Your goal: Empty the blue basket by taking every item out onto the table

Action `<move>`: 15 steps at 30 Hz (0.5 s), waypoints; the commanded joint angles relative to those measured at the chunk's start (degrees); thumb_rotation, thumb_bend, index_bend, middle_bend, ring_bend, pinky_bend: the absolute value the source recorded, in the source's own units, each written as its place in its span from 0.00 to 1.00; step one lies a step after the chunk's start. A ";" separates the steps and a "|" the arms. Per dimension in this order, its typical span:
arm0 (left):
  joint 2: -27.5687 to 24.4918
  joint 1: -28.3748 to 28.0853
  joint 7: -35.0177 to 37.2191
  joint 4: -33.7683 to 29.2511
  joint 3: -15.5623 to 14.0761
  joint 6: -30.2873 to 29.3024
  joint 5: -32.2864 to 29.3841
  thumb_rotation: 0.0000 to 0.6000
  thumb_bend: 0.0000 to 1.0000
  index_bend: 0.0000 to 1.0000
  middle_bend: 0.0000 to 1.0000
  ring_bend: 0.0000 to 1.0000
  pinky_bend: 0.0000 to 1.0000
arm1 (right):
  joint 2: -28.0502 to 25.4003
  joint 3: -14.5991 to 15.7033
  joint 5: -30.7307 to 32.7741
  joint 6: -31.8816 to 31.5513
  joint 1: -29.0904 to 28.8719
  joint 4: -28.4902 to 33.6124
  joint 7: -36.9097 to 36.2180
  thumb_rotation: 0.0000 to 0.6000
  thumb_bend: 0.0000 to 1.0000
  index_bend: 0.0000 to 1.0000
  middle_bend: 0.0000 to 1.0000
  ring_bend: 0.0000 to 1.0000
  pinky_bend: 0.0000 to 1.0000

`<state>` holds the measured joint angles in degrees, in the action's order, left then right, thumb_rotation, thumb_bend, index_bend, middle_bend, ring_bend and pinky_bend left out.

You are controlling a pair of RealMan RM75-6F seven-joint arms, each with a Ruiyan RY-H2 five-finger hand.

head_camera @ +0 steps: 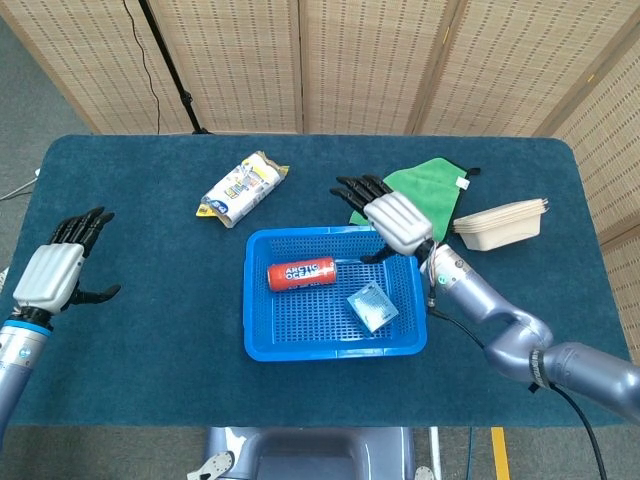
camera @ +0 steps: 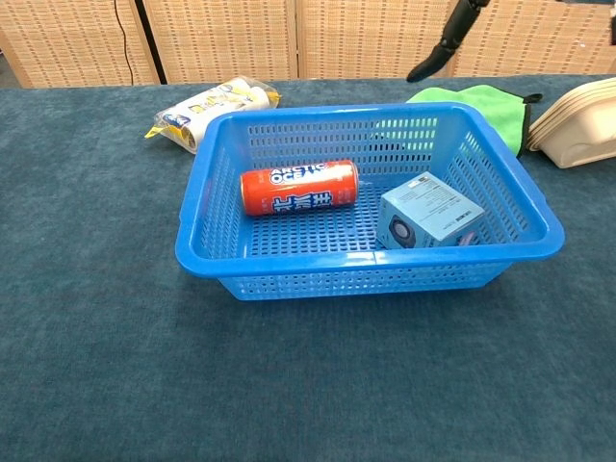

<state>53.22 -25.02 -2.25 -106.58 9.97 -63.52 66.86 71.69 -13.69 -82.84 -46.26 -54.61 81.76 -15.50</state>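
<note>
The blue basket (head_camera: 410, 334) (camera: 210, 258) stands mid-table. Inside lie an orange can (head_camera: 301, 274) (camera: 298, 188) on its side at the left and a small light-blue box (head_camera: 371, 305) (camera: 428, 211) at the right. My right hand (head_camera: 388, 216) hovers above the basket's far right corner, empty, fingers spread and pointing left; the chest view catches only its dark fingertips (camera: 433, 60). A green cloth (head_camera: 424, 183) (camera: 472, 99) lies flat on the table behind the basket. My left hand (head_camera: 57, 268) is open and empty at the table's left edge.
A white-and-yellow snack packet (head_camera: 243, 187) (camera: 210, 108) lies at the back left of the basket. A stack of beige trays (head_camera: 500, 221) (camera: 580, 123) sits to the right of the cloth. Wicker screens stand behind the table.
</note>
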 commanded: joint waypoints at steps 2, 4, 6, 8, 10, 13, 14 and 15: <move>-0.07 0.02 -0.10 -0.05 -0.10 -0.03 0.18 1.00 0.18 0.00 0.00 0.00 0.00 | -2.56 3.97 -4.67 0.65 0.70 4.42 2.35 1.00 0.00 0.00 0.00 0.00 0.00; -0.15 0.03 0.02 -0.08 -0.17 0.03 0.37 1.00 0.18 0.00 0.00 0.00 0.00 | -2.62 5.13 -5.19 2.30 0.21 5.00 3.28 1.00 0.00 0.00 0.00 0.00 0.00; -0.30 0.11 0.20 -0.26 -0.29 -0.01 0.83 1.00 0.18 0.00 0.00 0.00 0.00 | -1.69 6.85 -5.98 5.51 -1.02 4.34 5.75 1.00 0.00 0.00 0.00 0.00 0.00; -0.43 0.24 0.45 -0.33 -0.38 -0.15 1.20 1.00 0.18 0.00 0.00 0.00 0.00 | -1.42 7.19 -5.23 7.38 -1.72 4.27 6.77 1.00 0.00 0.00 0.00 0.00 0.00; -0.58 0.40 0.89 -0.35 -0.43 -0.29 1.52 1.00 0.18 0.00 0.00 0.00 0.00 | -1.89 7.85 -4.50 10.39 -2.80 4.84 8.39 1.00 0.00 0.00 0.00 0.00 0.00; -0.70 0.48 1.31 -0.24 -0.40 -0.34 1.68 1.00 0.18 0.00 0.00 0.00 0.00 | -2.94 8.39 -3.34 13.21 -3.77 6.38 10.65 1.00 0.00 0.00 0.00 0.00 0.00; -0.72 0.47 1.49 -0.18 -0.39 -0.28 1.72 1.00 0.18 0.00 0.00 0.00 0.00 | -3.35 8.60 -2.93 13.91 -4.00 7.08 11.93 1.00 0.00 0.00 0.00 0.00 0.00; -0.74 0.45 1.57 -0.13 -0.38 -0.24 1.74 1.00 0.18 0.00 0.00 0.00 0.00 | -3.67 8.72 -2.56 14.29 -4.10 7.68 12.84 1.00 0.00 0.00 0.00 0.00 0.00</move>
<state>52.50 -24.56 -0.72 -106.73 9.59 -63.78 68.58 68.84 -5.63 -86.36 -33.38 -57.93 88.15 -4.48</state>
